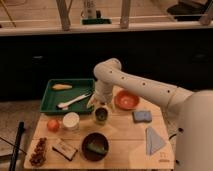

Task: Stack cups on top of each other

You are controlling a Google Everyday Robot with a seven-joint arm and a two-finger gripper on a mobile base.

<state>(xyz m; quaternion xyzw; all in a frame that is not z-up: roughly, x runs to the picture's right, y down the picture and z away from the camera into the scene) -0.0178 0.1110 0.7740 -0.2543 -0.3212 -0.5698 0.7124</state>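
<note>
The dark green cup with a pale rim [101,116] stands near the middle of the wooden table [125,140]. The wider plain white cup [71,120] stands to its left, apart from it. My gripper [100,103] hangs at the end of the white arm, directly above the green cup and very close to its rim. The arm reaches in from the right side of the view.
A green tray [54,102] with a white spoon [71,102] and a yellow item sits at back left. An orange bowl [126,100], blue sponge [142,116], blue cloth [154,140], dark bowl [95,146], orange fruit [53,124] and snack packets [65,149] surround the cups.
</note>
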